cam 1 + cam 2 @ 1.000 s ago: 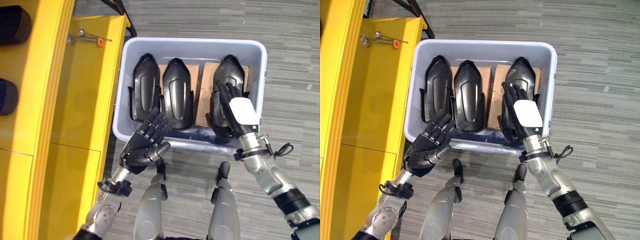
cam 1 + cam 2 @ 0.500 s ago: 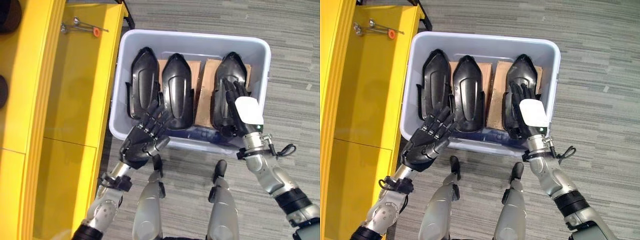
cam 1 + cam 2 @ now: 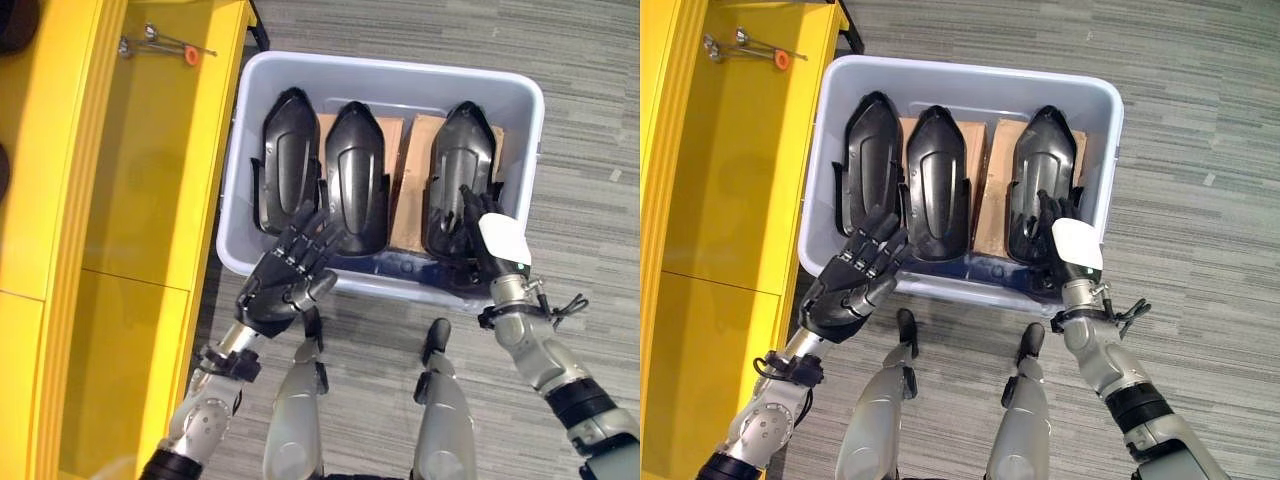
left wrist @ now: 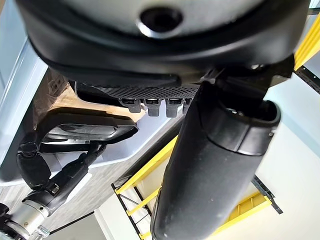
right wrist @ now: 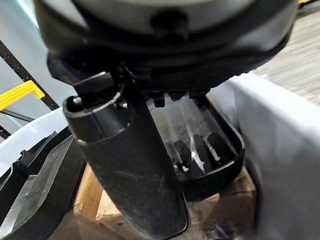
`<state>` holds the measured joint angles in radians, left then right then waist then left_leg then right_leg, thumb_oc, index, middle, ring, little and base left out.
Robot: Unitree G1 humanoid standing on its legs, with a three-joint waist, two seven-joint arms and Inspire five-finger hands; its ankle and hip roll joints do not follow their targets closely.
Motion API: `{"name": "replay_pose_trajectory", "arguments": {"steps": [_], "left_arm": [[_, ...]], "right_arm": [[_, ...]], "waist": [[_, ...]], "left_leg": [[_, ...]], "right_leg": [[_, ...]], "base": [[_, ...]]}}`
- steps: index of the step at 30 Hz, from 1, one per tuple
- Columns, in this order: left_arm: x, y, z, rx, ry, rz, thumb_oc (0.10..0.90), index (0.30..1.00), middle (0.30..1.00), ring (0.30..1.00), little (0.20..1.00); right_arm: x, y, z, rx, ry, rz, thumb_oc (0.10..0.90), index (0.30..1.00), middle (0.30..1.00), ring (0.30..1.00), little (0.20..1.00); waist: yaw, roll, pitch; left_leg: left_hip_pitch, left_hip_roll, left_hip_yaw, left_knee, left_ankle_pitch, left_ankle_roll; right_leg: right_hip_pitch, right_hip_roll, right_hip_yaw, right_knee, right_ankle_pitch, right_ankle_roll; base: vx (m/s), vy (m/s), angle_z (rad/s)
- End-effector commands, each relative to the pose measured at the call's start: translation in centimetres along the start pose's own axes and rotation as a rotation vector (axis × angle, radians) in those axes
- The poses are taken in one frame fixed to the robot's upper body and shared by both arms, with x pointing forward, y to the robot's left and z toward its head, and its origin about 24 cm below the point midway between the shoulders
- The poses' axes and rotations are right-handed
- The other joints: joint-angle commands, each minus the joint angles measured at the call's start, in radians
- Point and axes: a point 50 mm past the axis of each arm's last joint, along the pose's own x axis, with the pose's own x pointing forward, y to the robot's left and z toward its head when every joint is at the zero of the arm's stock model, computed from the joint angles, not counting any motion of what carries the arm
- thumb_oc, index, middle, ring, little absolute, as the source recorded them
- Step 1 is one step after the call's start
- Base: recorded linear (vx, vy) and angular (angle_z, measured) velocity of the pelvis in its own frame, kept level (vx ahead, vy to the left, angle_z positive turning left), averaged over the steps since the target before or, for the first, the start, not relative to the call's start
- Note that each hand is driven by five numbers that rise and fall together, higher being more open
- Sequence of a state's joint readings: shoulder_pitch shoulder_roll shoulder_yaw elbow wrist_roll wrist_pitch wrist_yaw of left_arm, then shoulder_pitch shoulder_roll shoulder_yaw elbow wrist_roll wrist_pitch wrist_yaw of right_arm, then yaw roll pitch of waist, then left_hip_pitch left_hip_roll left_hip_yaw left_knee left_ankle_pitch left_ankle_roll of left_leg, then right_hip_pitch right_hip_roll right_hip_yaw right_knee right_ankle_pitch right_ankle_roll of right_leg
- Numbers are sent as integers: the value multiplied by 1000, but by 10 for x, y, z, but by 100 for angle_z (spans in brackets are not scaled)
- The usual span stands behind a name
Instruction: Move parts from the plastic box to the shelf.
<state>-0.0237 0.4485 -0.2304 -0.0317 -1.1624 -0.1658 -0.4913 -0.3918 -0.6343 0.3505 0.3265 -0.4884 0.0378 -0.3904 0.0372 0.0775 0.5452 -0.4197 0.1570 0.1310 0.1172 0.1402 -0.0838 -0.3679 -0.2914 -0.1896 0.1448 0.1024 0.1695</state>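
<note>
Left eye view: plastic box sitting on floor beside yellow shelf. Three black parts lying inside box: left part, middle part, right part, cardboard under them. Left hand hovering over box's near rim, fingers relaxed, spread wide, holding nothing. Right hand reaching over right part's near end.

Right wrist view: fingers straight above right part, not gripping.

Left eye view again: screwdriver lying on shelf, beyond box's far corner.
</note>
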Motion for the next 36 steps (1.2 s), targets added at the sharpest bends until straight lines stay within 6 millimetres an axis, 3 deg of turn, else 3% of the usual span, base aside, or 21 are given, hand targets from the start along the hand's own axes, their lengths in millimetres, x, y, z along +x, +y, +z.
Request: {"name": "replay_pose_trajectory", "arguments": {"steps": [1, 9, 14, 28, 36], "left_arm": [[14, -28, 30, 86, -116, -188, 900, 1000, 1000, 1000, 1000], [15, -29, 27, 79, -86, -205, 900, 1000, 1000, 1000, 1000], [15, -30, 29, 79, -98, -224, 900, 1000, 1000, 1000, 1000], [18, -28, 24, 83, -71, -246, 900, 1000, 1000, 1000, 1000], [22, -31, 20, 72, -56, -265, 900, 1000, 1000, 1000, 1000]], "right_arm": [[18, -25, 21, -8, -104, -94, 900, 1000, 1000, 1000, 1000], [22, -35, 23, -176, -157, -212, 900, 1000, 1000, 1000, 1000], [22, -35, 23, -225, -169, -183, 900, 1000, 1000, 1000, 1000], [24, -5, -13, -214, 52, -31, 900, 1000, 1000, 1000, 1000], [32, -7, -18, -260, 105, -58, 900, 1000, 1000, 1000, 1000]], "waist": [[28, -22, -25], [29, -14, -25], [29, -12, -25], [53, 11, -25], [63, 27, -25]], "left_leg": [[8, -32, 59, 85, -137, 47], [6, -35, 60, 82, -134, 46], [0, -35, 61, 81, -133, 46], [-37, -50, 49, 67, -120, 49], [-60, -59, 45, 62, -114, 50]], "right_leg": [[-27, 50, -35, 108, -121, -46], [-32, 50, -37, 109, -120, -46], [-39, 47, -37, 111, -121, -44], [-82, 39, -49, 125, -122, -48], [-112, 34, -55, 135, -119, -51]], "base": [[0, 0, 0], [-1, 9, 0], [0, 0, 0], [0, 0, 0], [0, 0, 0]]}}
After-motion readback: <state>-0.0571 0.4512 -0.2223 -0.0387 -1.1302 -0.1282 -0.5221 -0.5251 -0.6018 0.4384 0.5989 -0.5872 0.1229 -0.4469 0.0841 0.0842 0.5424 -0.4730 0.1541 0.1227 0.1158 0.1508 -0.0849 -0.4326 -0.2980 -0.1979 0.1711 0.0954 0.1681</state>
